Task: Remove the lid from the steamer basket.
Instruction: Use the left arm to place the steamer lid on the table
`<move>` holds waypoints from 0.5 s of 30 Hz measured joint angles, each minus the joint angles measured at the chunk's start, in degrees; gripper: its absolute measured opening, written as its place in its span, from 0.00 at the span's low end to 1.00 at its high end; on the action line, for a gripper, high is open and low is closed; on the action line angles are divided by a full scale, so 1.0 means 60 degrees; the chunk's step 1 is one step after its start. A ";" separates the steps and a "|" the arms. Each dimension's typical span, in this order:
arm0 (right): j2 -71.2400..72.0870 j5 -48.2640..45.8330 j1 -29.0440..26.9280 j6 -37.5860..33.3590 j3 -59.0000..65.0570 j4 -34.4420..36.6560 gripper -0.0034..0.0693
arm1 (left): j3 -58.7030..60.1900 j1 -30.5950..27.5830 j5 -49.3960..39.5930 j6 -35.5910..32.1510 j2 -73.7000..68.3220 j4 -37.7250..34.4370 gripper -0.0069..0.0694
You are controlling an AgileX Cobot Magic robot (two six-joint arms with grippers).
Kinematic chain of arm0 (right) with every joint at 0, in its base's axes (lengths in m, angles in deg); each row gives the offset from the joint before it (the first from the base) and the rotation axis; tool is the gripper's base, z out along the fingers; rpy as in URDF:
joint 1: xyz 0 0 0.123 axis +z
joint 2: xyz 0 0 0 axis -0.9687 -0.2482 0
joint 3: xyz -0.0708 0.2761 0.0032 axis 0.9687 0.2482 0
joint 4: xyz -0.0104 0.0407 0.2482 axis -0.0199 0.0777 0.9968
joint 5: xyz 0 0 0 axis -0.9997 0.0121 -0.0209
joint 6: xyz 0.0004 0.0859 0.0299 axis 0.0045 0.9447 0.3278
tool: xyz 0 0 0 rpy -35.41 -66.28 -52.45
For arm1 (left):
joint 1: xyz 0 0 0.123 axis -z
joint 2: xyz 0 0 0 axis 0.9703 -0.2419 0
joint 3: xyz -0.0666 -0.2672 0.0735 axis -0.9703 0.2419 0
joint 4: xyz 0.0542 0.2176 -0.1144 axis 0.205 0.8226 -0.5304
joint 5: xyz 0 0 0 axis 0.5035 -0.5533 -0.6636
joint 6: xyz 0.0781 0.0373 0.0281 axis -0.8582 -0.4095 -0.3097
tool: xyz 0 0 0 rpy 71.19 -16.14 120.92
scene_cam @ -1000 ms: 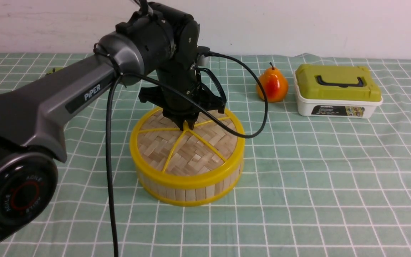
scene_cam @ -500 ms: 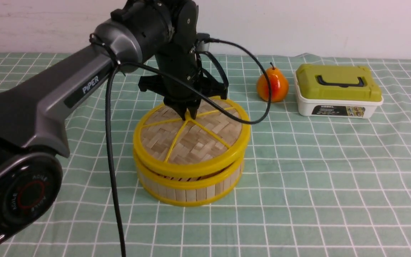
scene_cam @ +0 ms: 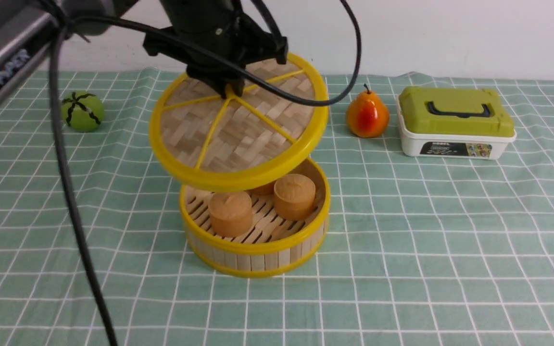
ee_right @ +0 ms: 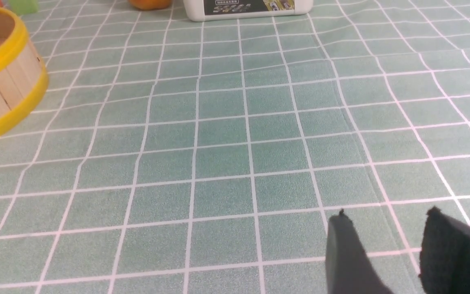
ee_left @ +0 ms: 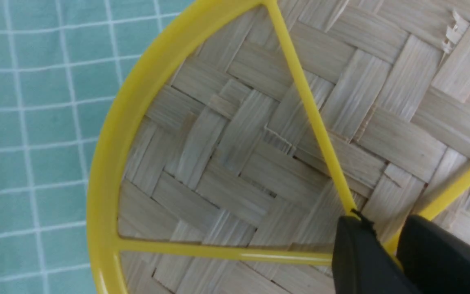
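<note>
Bamboo lid [scene_cam: 238, 129] hangs tilted above the steamer basket [scene_cam: 258, 250], my left end effector [scene_cam: 226, 90] pinching only its centre; I judge it could slip and drop.

Lost the left arm [scene_cam: 3, 57] to blur and to the front view's top and left edges. Hid much of the far wall of the steamer basket [scene_cam: 258, 259] and most of a third brown cylinder [scene_cam: 262, 188] behind the lid [scene_cam: 238, 139]. Could not read the label [scene_cam: 455, 149] on the white box [scene_cam: 409, 139]. Cropped the right gripper [ee_right: 387, 212] at the wrist view's lower edge.
</note>
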 joint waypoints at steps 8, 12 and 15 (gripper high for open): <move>0.0000 0.0000 0.0000 0.0000 0.0000 0.0000 0.38 | 0.5469 -0.1419 0.0030 0.0161 0.3360 0.0175 0.24; 0.0000 0.0000 0.0000 0.0000 0.0000 0.0000 0.38 | 0.7410 -0.2153 0.0978 0.1323 0.3787 0.0242 0.24; 0.0000 0.0000 0.0000 0.0000 0.0000 0.0000 0.38 | 0.8800 -0.2452 0.2347 0.2238 0.3664 0.0616 0.24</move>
